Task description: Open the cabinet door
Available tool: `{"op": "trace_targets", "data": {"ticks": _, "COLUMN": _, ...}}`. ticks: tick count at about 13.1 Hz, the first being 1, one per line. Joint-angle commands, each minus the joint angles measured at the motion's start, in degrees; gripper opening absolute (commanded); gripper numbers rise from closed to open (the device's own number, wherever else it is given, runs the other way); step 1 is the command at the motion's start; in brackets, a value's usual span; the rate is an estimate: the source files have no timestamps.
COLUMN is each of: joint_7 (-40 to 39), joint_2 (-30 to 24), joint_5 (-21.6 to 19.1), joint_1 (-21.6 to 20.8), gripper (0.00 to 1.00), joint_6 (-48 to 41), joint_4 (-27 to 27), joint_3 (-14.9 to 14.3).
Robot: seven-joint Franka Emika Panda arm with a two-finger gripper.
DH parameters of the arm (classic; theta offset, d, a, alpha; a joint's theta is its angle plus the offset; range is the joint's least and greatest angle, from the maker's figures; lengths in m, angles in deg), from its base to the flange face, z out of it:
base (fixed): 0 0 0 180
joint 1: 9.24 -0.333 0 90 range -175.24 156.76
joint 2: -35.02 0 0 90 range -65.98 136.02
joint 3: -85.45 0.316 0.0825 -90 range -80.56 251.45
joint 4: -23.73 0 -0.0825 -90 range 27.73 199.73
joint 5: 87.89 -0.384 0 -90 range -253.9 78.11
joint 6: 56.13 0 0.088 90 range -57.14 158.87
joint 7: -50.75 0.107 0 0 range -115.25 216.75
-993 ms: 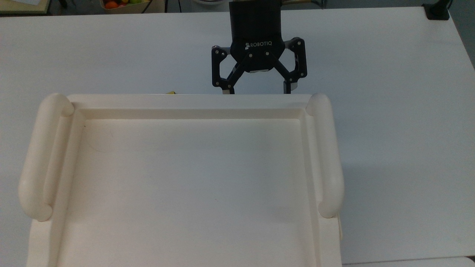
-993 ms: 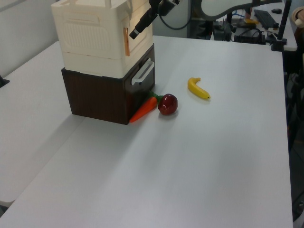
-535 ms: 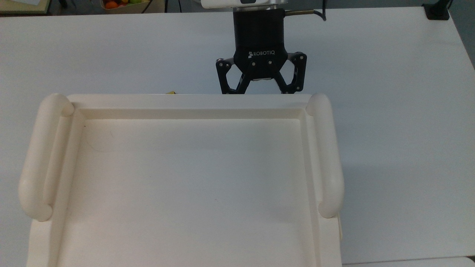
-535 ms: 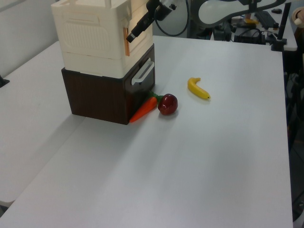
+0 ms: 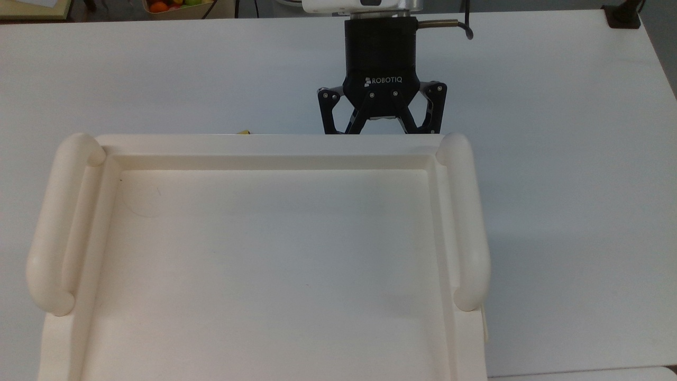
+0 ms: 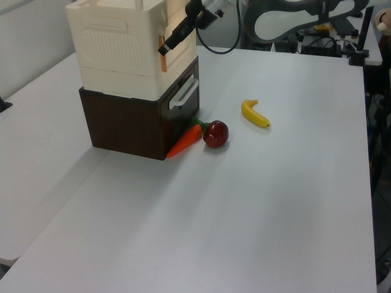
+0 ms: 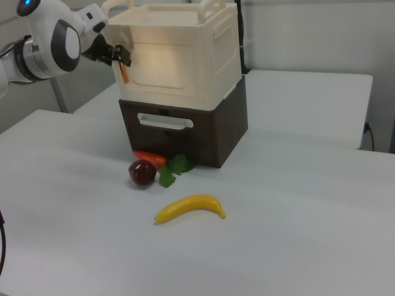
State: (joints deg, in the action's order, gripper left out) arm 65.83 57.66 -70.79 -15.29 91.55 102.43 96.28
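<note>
One arm: Franka with black gripper [image 5: 382, 127], reaching to the front face of the cabinet [image 7: 185, 55] at its upper part.
Gripper position: at the cabinet's front edge, near the top view's right corner of the recessed top; in the right view at the front face's left edge [image 7: 121, 58]; in the left view against the front at [image 6: 166, 44].
Fingers: spread apart in the top view, tips hidden below the cabinet's top edge; contact with anything cannot be told.
Cabinet: cream-white unit stacked on a dark brown drawer unit [image 7: 185, 132], standing on the white table [image 7: 296, 234].
Cabinet top: recessed tray with rounded rails [image 5: 465, 222] along two sides.
Cabinet door: cream panel [image 7: 163, 65] on the front face, lying flush in the right view; thin orange strip at its edge beside the gripper.
Drawer: white handle [image 7: 165, 121] on the brown front.
Carrot: [image 7: 150, 159] lying at the foot of the drawer unit, green leaves [image 7: 174, 168] beside it.
Apple: dark red [image 7: 142, 172], just beside the carrot.
Banana: [image 7: 190, 207] on the table, apart from the apple, nearer the right view's bottom edge.
</note>
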Motion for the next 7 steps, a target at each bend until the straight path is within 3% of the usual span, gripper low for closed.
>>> {"op": "trace_targets", "data": {"ticks": 1, "joint_7": 1.8, "joint_2": 0.9, "joint_5": 2.1, "joint_1": -0.5, "gripper": 0.6, "joint_6": 1.5, "joint_4": -1.1, "joint_3": -0.5}}
{"op": "trace_targets", "data": {"ticks": 7, "joint_7": 4.3, "joint_2": 0.7, "joint_5": 2.1, "joint_1": -0.6, "gripper": 0.45, "joint_6": 1.5, "joint_4": -1.1, "joint_3": -0.5}}
